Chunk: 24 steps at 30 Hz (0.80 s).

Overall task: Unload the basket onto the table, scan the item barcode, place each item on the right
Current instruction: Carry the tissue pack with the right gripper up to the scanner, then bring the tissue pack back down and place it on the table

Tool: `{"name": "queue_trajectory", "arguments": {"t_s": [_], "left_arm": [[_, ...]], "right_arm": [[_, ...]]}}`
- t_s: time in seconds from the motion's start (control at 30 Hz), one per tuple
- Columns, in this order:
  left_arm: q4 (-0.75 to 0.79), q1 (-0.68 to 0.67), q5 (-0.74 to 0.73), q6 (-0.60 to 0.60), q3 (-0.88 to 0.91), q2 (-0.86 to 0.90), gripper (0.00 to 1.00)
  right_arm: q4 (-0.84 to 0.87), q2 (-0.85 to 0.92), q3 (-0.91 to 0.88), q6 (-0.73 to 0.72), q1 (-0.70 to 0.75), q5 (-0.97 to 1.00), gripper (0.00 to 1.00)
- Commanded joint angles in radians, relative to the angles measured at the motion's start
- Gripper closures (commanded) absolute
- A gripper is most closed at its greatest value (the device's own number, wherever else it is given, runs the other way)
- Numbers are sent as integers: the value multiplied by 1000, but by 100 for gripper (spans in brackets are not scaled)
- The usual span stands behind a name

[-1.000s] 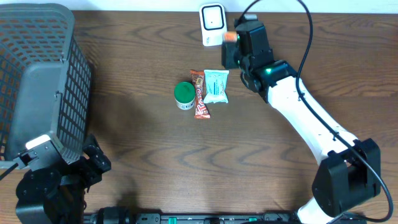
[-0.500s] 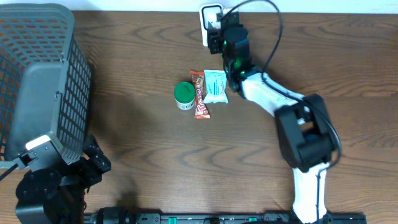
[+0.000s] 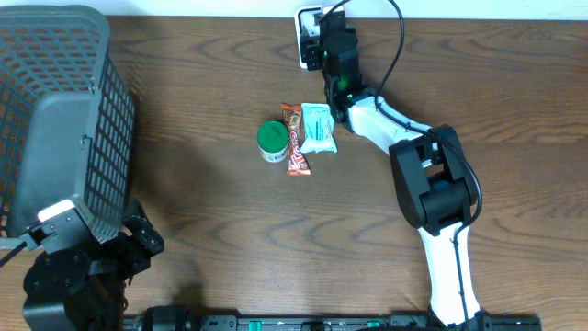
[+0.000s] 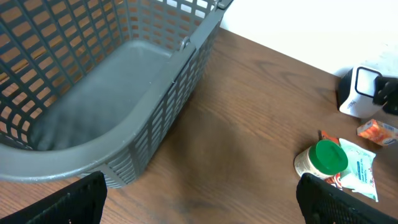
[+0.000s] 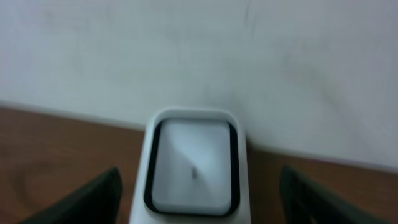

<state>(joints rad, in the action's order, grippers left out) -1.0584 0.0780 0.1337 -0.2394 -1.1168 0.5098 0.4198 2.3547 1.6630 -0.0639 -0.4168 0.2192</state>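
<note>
Orange packet (image 4: 376, 132), the item to scan, appears to lie on the table (image 4: 249, 143) just beside the white scanner (image 5: 193, 165) at the far edge, but not in front of its window to be read; overhead the arm hides it. The right pincer (image 3: 322, 41) faces that window, fingers apart with nothing between. The left pincer (image 4: 205, 205), spread wide and empty, hangs near left by the basket (image 4: 155, 93), out of the way.
</note>
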Motion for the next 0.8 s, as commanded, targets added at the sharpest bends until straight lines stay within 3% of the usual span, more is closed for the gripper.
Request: {"name": "queue_trajectory", "arguments": {"t_s": [0.0,0.17,0.43,0.77], "left_arm": [[0,5,8,1,0,-3,2],[0,5,8,1,0,-3,2],[0,5,8,1,0,-3,2],[0,5,8,1,0,-3,2]], "right_arm": [[-90,-59,13,-3,-17,16,18],[-352,-161,13,-86,-18,16,1],[-618,-221,8,-159,-5,19,1],[-644,-127,0,-299,47,14,1]]}}
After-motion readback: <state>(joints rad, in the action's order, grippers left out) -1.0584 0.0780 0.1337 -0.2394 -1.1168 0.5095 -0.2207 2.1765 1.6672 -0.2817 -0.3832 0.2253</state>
